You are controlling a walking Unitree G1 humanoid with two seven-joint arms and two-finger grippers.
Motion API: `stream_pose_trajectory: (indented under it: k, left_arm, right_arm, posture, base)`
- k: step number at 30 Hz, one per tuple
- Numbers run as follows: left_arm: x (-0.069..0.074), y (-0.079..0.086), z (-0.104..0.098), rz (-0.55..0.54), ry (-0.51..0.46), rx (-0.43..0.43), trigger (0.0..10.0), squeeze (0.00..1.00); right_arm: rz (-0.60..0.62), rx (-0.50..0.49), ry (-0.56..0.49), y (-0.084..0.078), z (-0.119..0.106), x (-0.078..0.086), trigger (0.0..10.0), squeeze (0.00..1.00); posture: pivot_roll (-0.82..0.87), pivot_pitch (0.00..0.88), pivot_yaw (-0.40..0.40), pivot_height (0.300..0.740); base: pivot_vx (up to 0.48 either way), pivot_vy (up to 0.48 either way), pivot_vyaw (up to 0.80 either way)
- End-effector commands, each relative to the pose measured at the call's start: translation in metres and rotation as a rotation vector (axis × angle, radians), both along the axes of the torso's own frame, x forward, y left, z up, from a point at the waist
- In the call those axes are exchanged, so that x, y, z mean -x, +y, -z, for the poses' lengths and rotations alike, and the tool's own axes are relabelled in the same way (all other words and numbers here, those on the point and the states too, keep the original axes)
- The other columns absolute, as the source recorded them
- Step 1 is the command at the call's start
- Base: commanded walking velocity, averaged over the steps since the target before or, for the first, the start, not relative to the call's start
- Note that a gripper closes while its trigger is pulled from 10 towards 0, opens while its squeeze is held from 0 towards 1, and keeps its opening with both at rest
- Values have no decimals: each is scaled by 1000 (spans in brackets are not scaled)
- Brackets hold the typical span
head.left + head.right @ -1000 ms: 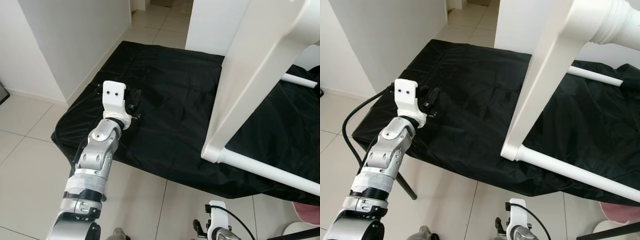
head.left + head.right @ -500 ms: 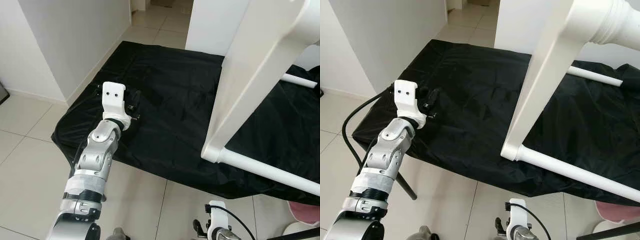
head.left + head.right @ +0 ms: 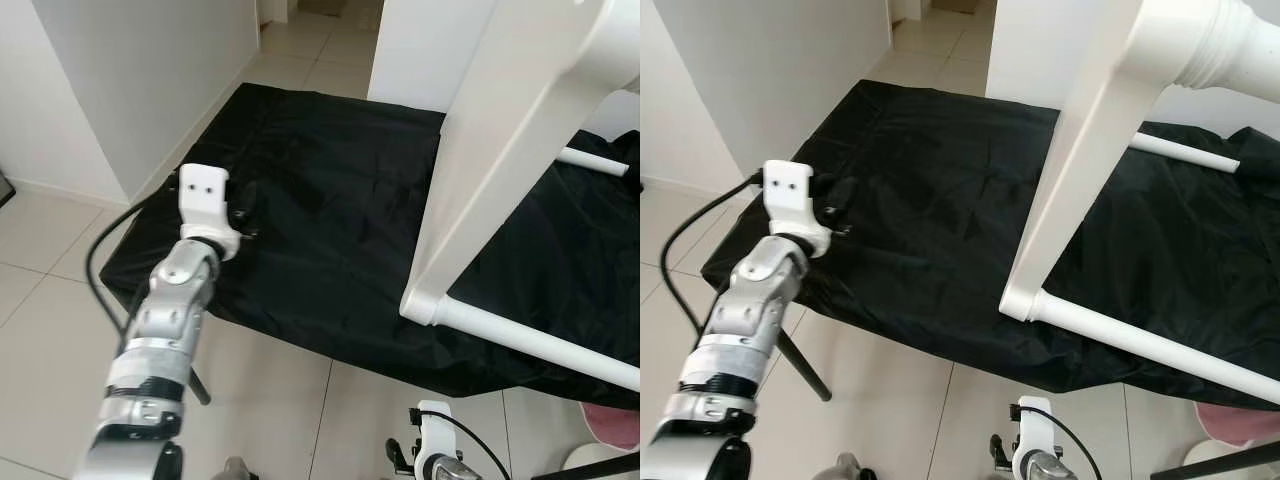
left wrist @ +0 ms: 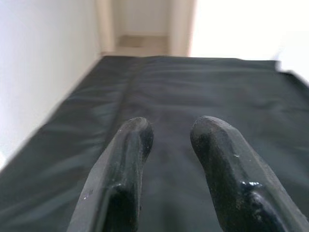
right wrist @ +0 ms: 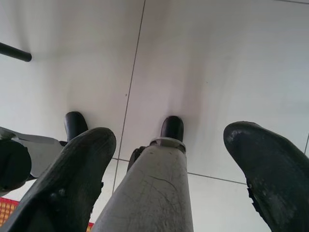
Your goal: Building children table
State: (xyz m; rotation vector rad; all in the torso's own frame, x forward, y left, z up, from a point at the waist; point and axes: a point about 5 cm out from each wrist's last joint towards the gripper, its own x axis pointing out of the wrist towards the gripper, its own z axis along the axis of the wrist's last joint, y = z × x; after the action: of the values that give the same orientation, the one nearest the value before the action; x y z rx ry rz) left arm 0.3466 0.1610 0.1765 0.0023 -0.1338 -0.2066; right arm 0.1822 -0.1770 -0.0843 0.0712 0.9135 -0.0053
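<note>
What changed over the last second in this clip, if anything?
The left gripper swung toward the robot's left over the black cloth, its forearm now angled more outward. Its fingers are slightly apart and hold nothing. The white table frame stands on the cloth as before, and the right gripper hangs open over the floor tiles.

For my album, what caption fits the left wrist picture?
Left gripper, jaws open with nothing between, above the black cloth.
</note>
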Motion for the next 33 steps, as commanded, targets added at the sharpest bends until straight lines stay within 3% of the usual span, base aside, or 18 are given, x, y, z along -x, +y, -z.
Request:
stream_pose_trajectory:
  k: [1,3,5,8,9,11,15,17,18,19,20,22,24,25,28,32,33]
  left_arm:
    - [-1,12,5,-59,12,-11,10000,0]
    - [-2,21,8,-87,23,-26,10000,0]
    - [-3,49,16,-171,56,-53,10000,0]
    - [-2,60,19,-205,69,-69,10000,0]
    - [-1,75,23,-248,87,-79,10000,0]
    - [-1,75,23,-248,87,-79,10000,0]
    - [13,134,41,-436,177,-107,10000,0]
    - [13,134,41,-436,177,-107,10000,0]
    - [17,144,45,-480,199,-117,10000,0]
    - [17,144,45,-480,199,-117,10000,0]
    - [23,159,50,-545,225,-86,10000,0]
    - [23,159,50,-545,225,-86,10000,0]
    - [41,190,61,-678,283,-88,10000,0]
    - [41,190,61,-678,283,-88,10000,0]
    - [66,216,78,-825,379,-98,10000,0]
    - [79,220,95,-857,457,-136,10000,0]
    - [88,219,109,-862,511,-120,10000,0]
  right_arm:
    - [-2,0,18,1,2,3,10000,0]
    - [-2,0,19,1,2,3,10000,0]
    - [-2,0,20,1,2,4,10000,0]
    - [-1,0,20,1,2,4,10000,0]
    - [-1,-1,21,1,2,4,10000,0]
    - [-1,-1,21,1,2,4,10000,0]
    - [-3,-3,22,3,3,4,10000,0]
    - [-3,-3,22,3,3,4,10000,0]
    - [-3,-4,22,3,3,4,10000,0]
    - [-3,-4,22,3,3,4,10000,0]
    - [-2,-6,22,4,3,4,10000,0]
    - [-2,-6,22,4,3,4,10000,0]
    - [-1,-10,23,6,3,5,10000,0]
    - [-1,-10,23,6,3,5,10000,0]
    - [1,-15,23,8,3,5,10000,0]
    - [4,-16,22,8,3,5,10000,0]
    - [4,-17,22,8,3,5,10000,0]
  posture:
    - [18,0,-28,740]
    - [20,0,-29,740]
    - [20,0,-27,740]
    - [20,0,-27,740]
    - [21,0,-27,740]
    - [21,0,-27,740]
    - [23,0,-25,740]
    - [23,0,-25,740]
    - [26,0,-24,740]
    - [26,0,-24,740]
    - [28,0,-22,740]
    - [28,0,-22,740]
    - [29,0,-14,740]
    - [29,0,-14,740]
    - [31,0,-10,740]
    - [29,0,-6,740]
    - [29,0,-6,740]
  base:
    - [0,0,0]
    - [0,0,0]
    - [0,0,0]
    - [0,0,0]
    - [0,0,0]
    - [0,0,0]
    - [0,0,0]
    - [0,0,0]
    - [0,0,0]
    - [0,0,0]
    - [0,0,0]
    - [0,0,0]
    - [0,0,0]
    - [0,0,0]
    - [0,0,0]
    - [0,0,0]
    - [0,0,0]
